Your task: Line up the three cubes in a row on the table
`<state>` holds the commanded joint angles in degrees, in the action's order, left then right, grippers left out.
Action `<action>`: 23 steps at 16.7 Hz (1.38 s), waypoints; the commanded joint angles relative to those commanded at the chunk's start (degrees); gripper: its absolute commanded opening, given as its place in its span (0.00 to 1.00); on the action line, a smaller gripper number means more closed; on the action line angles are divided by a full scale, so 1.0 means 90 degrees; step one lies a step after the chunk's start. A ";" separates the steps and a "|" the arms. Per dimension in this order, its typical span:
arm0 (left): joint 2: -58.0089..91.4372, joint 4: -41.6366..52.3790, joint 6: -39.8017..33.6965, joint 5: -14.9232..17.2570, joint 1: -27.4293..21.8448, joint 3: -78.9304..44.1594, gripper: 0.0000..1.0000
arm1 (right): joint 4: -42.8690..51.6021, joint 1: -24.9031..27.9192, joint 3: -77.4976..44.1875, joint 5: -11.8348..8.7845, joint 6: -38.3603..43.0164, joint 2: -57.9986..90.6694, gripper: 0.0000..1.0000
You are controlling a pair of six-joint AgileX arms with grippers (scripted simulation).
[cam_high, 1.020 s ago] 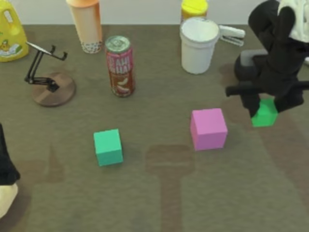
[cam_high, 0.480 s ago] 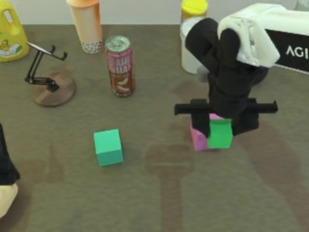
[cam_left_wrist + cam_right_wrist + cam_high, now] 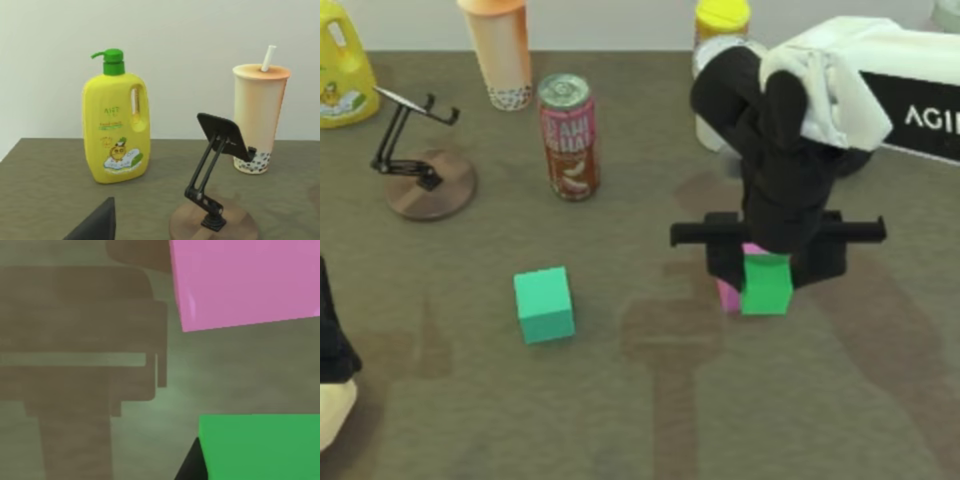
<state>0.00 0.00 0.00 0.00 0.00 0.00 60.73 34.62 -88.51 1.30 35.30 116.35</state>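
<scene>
Gripping the small bright green cube [image 3: 766, 284], the right pincer [image 3: 767, 272] hangs above the worktop [image 3: 650, 400], just in front of the pink cube [image 3: 726, 294], which it mostly hides. Well to the left lies the teal cube [image 3: 544, 304]. Behind stand a can [image 3: 567, 136], a bubble-tea cup [image 3: 498, 50] and a white tub [image 3: 706, 128]. The left arm [image 3: 332, 360] is parked at the left edge; I cannot tell its pincer's state.

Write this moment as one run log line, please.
right gripper: shut on bright green cube, held above table in front of pink cube | teal-green cube: alone on table | left arm: parked
</scene>
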 joint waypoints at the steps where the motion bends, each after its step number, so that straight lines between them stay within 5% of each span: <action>1: 0.0000 0.0000 0.0000 0.0000 0.0000 0.0000 1.00 | -0.0152 0.0005 0.0105 0.0005 0.0000 0.0050 0.00; 11: 0.0000 0.0000 0.0000 0.0000 0.0000 0.0000 1.00 | -0.1453 0.0040 0.0934 0.0016 0.0037 0.0514 0.00; 23: 0.0000 0.0000 0.0000 0.0000 0.0000 0.0000 1.00 | -0.1453 0.0040 0.0934 0.0016 0.0037 0.0514 0.90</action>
<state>0.00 0.00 0.00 0.00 0.00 0.00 47.65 34.97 -80.10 1.45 35.63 120.97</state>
